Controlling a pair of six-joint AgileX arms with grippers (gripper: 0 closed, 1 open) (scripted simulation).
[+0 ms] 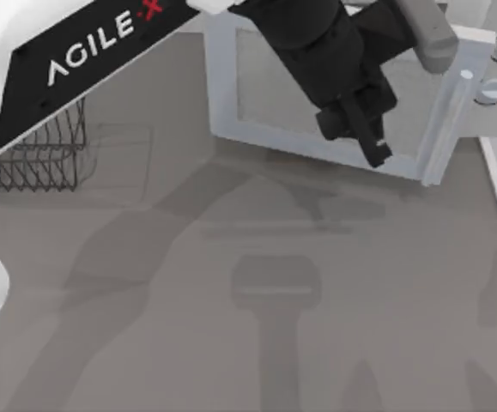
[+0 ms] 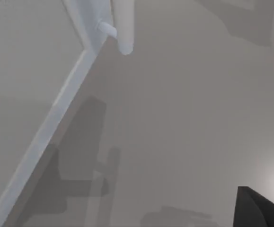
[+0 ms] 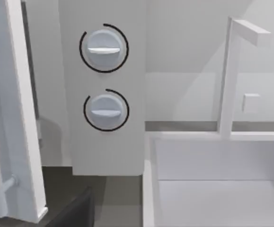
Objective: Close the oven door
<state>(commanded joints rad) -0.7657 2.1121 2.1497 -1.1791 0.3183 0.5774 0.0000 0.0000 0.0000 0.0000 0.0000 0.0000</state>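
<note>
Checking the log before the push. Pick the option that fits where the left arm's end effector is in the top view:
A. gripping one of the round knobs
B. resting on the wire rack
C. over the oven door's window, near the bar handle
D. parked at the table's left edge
C: in the top view the left end effector hangs over the oven door window, just beside the bar handle.

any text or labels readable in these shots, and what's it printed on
"AGILE" in white, followed by a red mark cut off at the frame edge: on the black panel of the left arm, top view.
The oven knobs carry no readable marks.
</note>
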